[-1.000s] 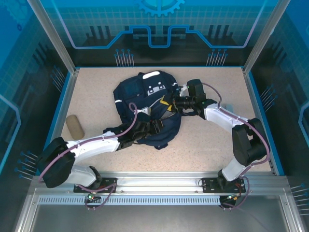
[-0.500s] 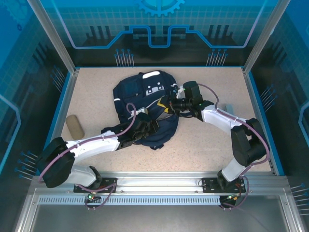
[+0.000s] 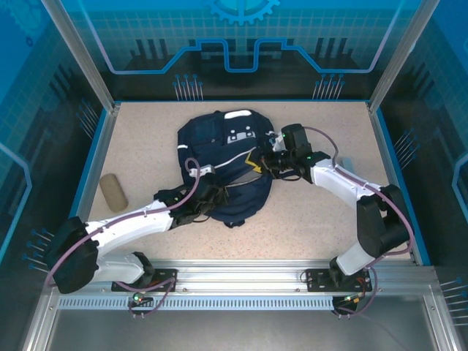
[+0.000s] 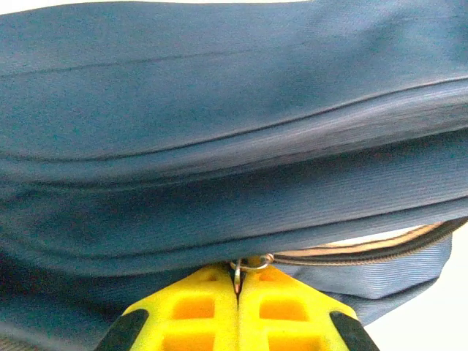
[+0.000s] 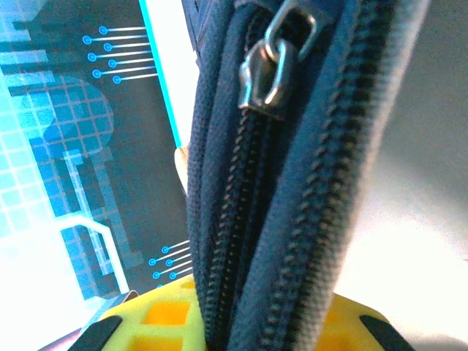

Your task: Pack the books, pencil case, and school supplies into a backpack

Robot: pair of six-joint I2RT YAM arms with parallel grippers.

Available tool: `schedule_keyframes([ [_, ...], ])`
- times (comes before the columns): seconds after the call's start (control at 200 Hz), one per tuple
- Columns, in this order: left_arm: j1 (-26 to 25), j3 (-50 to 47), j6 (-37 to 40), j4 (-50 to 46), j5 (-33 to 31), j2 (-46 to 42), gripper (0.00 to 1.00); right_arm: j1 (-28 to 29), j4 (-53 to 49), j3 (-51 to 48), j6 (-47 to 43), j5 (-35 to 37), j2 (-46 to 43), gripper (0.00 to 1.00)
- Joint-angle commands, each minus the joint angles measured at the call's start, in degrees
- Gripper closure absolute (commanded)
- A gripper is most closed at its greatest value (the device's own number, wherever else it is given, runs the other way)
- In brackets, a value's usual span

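Top external view: the navy backpack point(image 3: 219, 146) lies flat in the middle of the worktop point(image 3: 146, 131), a little toward the far edge, and both arms are on it! The left pincer point(image 3: 216, 197) is in at the bag's near edge, the right pincer point(image 3: 262, 162) at its right side. Over by the left edge lies the tan pencil case point(image 3: 113, 191), well apart from the bag.

Left wrist view: the yellow fingers point(image 4: 197, 307) are pressed right together. Nipped between their tips is the metal zipper pull point(image 4: 252, 262), with blue fabric bulging above.

Right wrist view: yellow fingers point(image 5: 186, 292) sit either side of a fold of the backpack's zippered edge, closed down on it. A silver slider point(image 5: 267, 73) hangs further up the zip.
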Motion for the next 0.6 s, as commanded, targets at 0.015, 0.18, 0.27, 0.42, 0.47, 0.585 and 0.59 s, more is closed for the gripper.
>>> schedule_keyframes([
  [0.015,2.53,-3.58,2.11,-8.36,-7.68,-3.08,1.0,-4.42,-0.61,-0.69,-2.85,3.98,-3.74,0.89],
  [0.18,3.32,-5.95,10.71,0.34,-2.33,-4.66,1.0,-4.86,2.57,-2.13,-2.15,1.07,-3.52,0.82],
  [0.27,3.32,-5.77,16.56,6.27,3.05,-4.69,1.0,-3.86,3.89,-3.47,-0.82,-1.2,-3.61,0.67],
  [0.42,2.99,-4.26,22.22,11.7,10.42,-3.98,1.0,-1.28,6.12,-7.91,2.81,-0.6,-6.22,0.4],
  [0.47,2.52,-3.71,23.43,13.05,12.26,-3.58,1.0,-0.2,6.48,-9.14,3.8,0.07,-7.41,0.38],
  [0.585,0.86,-2.06,24.81,14.41,14.52,-1.79,1.0,2.11,6.51,-12.19,6.12,2.63,-9.98,0.37],
  [0.59,0.78,-1.99,24.88,14.42,14.56,-1.7,1.0,2.21,6.5,-12.35,6.22,2.83,-10.08,0.37],
])
